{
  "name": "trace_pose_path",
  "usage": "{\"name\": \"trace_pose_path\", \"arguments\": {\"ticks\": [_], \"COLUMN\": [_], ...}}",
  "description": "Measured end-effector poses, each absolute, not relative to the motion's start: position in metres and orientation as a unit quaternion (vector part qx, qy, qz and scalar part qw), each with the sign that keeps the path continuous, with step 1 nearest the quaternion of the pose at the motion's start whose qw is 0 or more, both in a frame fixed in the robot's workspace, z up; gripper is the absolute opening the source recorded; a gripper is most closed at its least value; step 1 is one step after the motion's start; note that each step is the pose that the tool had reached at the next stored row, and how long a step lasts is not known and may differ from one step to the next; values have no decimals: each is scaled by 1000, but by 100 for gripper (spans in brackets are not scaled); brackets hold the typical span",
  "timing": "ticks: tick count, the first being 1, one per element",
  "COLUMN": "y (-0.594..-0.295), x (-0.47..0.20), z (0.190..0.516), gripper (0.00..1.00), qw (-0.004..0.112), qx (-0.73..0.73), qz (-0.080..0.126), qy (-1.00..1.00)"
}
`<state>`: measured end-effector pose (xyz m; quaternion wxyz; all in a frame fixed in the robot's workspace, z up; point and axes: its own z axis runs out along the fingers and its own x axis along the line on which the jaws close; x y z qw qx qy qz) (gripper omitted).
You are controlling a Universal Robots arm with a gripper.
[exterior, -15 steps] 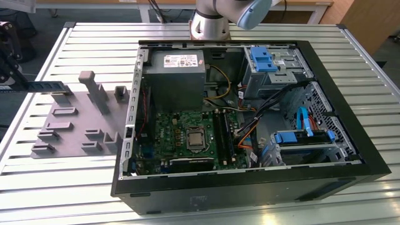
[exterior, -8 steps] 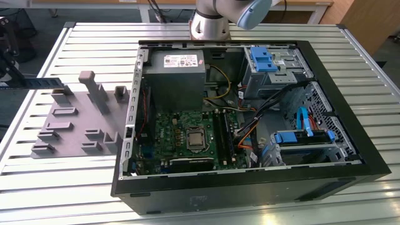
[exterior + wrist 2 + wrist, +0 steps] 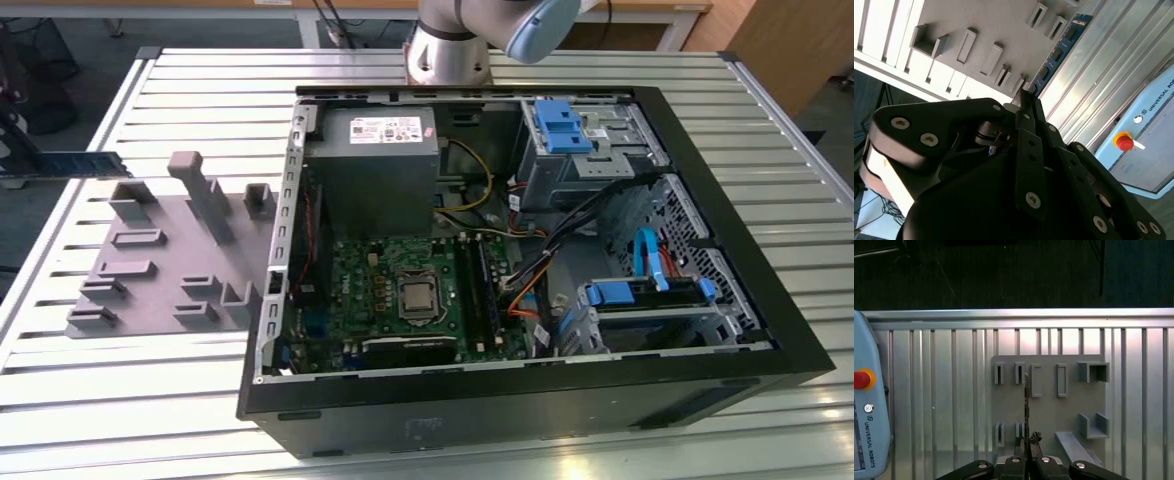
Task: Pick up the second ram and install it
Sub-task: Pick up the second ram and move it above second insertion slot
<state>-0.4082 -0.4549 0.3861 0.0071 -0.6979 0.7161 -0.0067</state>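
Pincer (image 3: 1026, 441) tight on thin blue second ram (image 3: 1059, 52), black chips along it

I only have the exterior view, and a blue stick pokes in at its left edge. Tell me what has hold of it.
Observer: The gripper does. In the second wrist view it pinches one end of the second ram.
Operator: Tell me what lies under the stick.
Observer: In the first wrist view the ram runs edge-on over the grey tray.
Operator: Report anything beside that tray.
Observer: A pendant with a red button sits next to it on the slatted table.
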Motion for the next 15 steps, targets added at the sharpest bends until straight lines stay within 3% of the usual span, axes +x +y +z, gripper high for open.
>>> {"name": "trace_pose_path", "arguments": {"ticks": [15], "y": [-455], "x": [-407], "z": [389], "gripper": [14], "qw": [7], "qx": [-698], "qz": [-7], "qy": [716]}}
